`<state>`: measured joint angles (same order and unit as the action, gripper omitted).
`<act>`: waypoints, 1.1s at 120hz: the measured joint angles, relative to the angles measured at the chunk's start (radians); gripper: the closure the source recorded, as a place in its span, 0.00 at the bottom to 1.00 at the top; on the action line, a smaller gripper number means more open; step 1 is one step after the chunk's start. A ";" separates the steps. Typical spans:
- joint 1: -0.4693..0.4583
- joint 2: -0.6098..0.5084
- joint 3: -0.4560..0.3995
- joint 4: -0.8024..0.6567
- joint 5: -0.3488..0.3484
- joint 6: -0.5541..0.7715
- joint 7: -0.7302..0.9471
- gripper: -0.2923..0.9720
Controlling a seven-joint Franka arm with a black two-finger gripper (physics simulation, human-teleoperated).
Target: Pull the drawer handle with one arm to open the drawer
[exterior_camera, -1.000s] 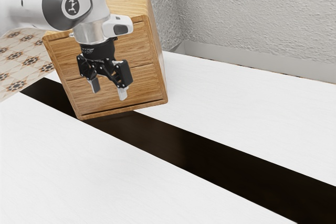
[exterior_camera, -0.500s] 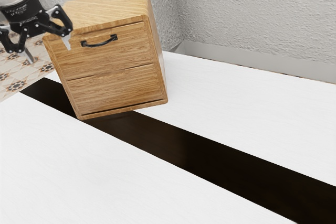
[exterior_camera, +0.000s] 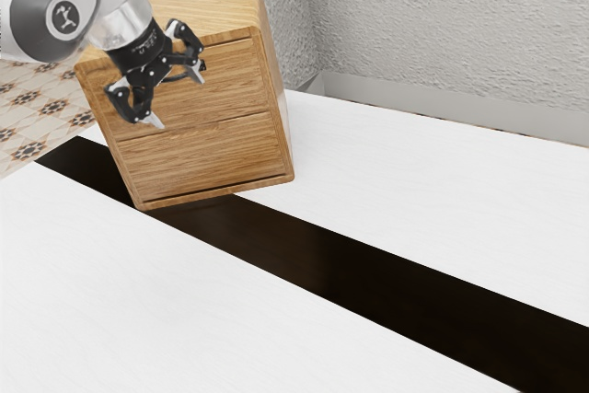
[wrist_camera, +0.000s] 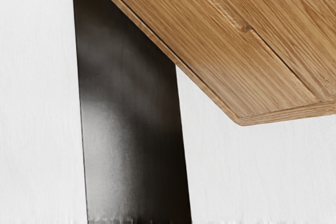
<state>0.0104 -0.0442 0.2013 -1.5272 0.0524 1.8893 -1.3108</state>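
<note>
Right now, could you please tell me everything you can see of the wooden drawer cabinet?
The wooden drawer cabinet is a light oak-grained box with two stacked drawer fronts, both flush and shut. A dark bar handle sits on the upper front, partly hidden by the open gripper; contact cannot be told. The lower front shows no handle. The cabinet stands on the white table, across the black strip.

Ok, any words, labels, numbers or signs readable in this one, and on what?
No readable words or numbers anywhere.
Arm joint: a round dark emblem with a white figure, a sign rather than letters.
Cabinet: plain wood, no label.
</note>
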 joint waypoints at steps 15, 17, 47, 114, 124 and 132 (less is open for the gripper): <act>0.026 -0.022 0.043 -0.057 -0.004 0.086 -0.089 0.23; 0.041 -0.022 0.046 -0.059 -0.004 0.094 -0.101 0.23; 0.079 -0.015 0.049 -0.087 0.003 0.202 -0.279 0.23; 0.078 0.044 0.049 -0.078 0.013 0.264 -0.534 0.23; 0.086 0.065 0.049 -0.060 0.013 0.266 -0.555 0.23; 0.088 0.075 0.048 -0.054 0.013 0.269 -0.570 0.23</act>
<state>0.0987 0.0306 0.2492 -1.5810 0.0658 2.1584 -1.8806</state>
